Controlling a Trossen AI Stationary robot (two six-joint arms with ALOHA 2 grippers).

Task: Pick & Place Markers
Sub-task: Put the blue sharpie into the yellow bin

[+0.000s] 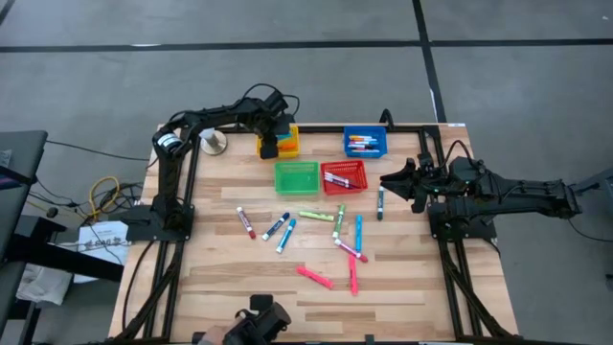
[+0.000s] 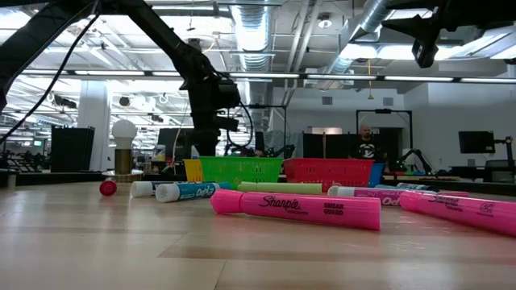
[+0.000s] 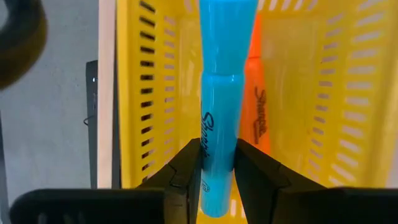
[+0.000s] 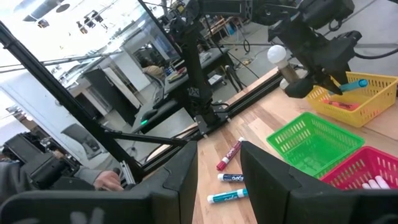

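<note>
My left gripper (image 1: 271,144) hangs over the yellow mesh basket (image 1: 287,141) at the table's far side, shut on a light blue marker (image 3: 221,93). An orange marker (image 3: 256,106) lies in that basket. My right gripper (image 1: 391,179) hovers open beside the red basket (image 1: 347,176), above the table's right side, touching nothing; its fingers (image 4: 180,180) stand a little apart. Several markers lie flat on the wood, among them pink ones (image 1: 314,277), blue ones (image 1: 276,226) and a green one (image 1: 316,216). The blue basket (image 1: 365,142) and the red basket hold markers. My left gripper pinches the light blue marker between its two fingers (image 3: 189,168) at the marker's lettered barrel (image 3: 211,143), close to one end. The marker sticks out sideways, across the fingers. It is lifted clear, tilted above the yellow basket (image 4: 354,83).
An empty green basket (image 1: 296,176) sits left of the red one. A round white lamp (image 1: 215,144) stands at the far left corner. Black frame rails (image 1: 450,259) run along both sides. A camera mount (image 1: 259,321) sits at the near edge. A person (image 2: 367,145) stands beyond the table.
</note>
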